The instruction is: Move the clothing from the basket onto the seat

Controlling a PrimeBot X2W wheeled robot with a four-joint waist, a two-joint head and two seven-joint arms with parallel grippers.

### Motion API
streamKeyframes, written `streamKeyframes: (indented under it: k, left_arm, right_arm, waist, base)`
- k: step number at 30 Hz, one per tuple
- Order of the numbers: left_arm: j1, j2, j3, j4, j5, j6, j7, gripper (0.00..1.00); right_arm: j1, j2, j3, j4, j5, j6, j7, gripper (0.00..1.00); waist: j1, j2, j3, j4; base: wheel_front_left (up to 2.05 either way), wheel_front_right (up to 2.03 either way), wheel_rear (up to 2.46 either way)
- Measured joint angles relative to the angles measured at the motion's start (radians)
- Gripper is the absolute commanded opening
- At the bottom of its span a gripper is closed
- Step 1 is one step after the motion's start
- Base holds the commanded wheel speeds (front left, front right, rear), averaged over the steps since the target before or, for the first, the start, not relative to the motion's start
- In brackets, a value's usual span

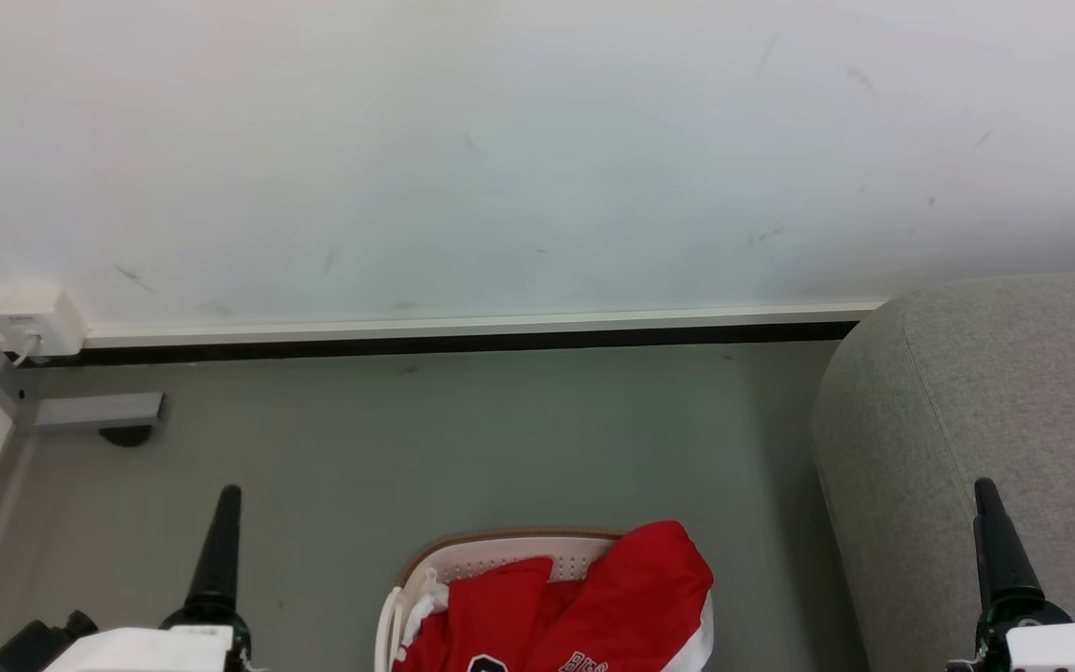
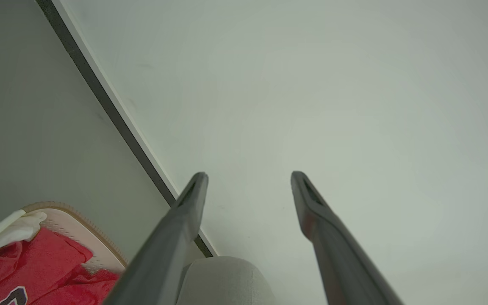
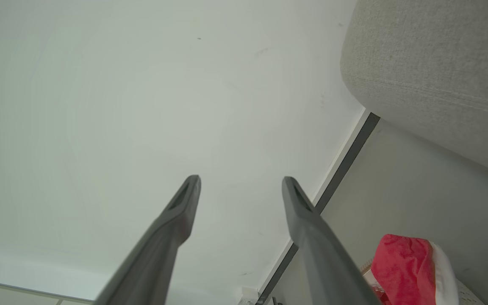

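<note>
While the head view's bottom edge cuts off most of the basket (image 1: 500,540), the clothing (image 1: 631,597) is heaped red inside it, lettering only partly readable, lying between the left gripper (image 2: 249,176) and the right gripper (image 3: 240,178). Left one: fingers spread wide, holding nothing, touching nothing. Right one: same, wide and empty, the seat (image 1: 967,401) just beside it. The left wrist view catches part of a dark numeral; the right wrist view shows a white-trimmed red hump.

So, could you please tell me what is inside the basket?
Red clothing with white trim fills the basket, one fold bulging over its rim. A strip of perforated far wall shows; its bottom is hidden under the fabric.
</note>
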Motion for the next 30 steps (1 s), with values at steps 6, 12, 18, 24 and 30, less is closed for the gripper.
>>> streamKeyframes:
  k: [6,12,18,24,30]
  left_arm:
    - [0.000,0.000,-0.001,-0.021,0.143,0.000,-0.025,1.00]
    - [0.000,0.001,-0.002,-0.052,0.283,0.000,-0.049,1.00]
    - [0.003,0.008,-0.022,-0.067,0.414,-0.001,-0.068,1.00]
    - [0.004,0.015,-0.028,-0.076,0.507,-0.001,-0.090,1.00]
    - [0.004,0.016,-0.033,-0.075,0.593,0.001,-0.108,1.00]
  right_arm:
    - [0.000,0.000,0.023,-0.007,-0.104,0.000,-0.022,1.00]
    - [-0.001,-0.001,0.034,-0.005,-0.257,0.000,-0.045,1.00]
    - [-0.002,-0.001,0.039,-0.004,-0.405,0.000,-0.064,1.00]
    - [-0.002,-0.002,0.050,-0.005,-0.547,0.000,-0.086,1.00]
    - [-0.006,-0.002,0.067,-0.001,-0.649,0.000,-0.105,1.00]
  waist:
    - [0.0000,0.0000,0.003,-0.002]
    - [0.0000,0.0000,0.006,-0.004]
    - [0.0000,0.0000,0.007,-0.005]
    - [0.0000,0.0000,0.008,-0.006]
    - [0.0000,0.0000,0.012,-0.006]
  base:
    - [0.00,0.00,0.00]
    - [0.00,0.00,0.00]
    - [0.00,0.00,0.00]
    - [0.00,0.00,0.00]
    - [0.00,0.00,0.00]
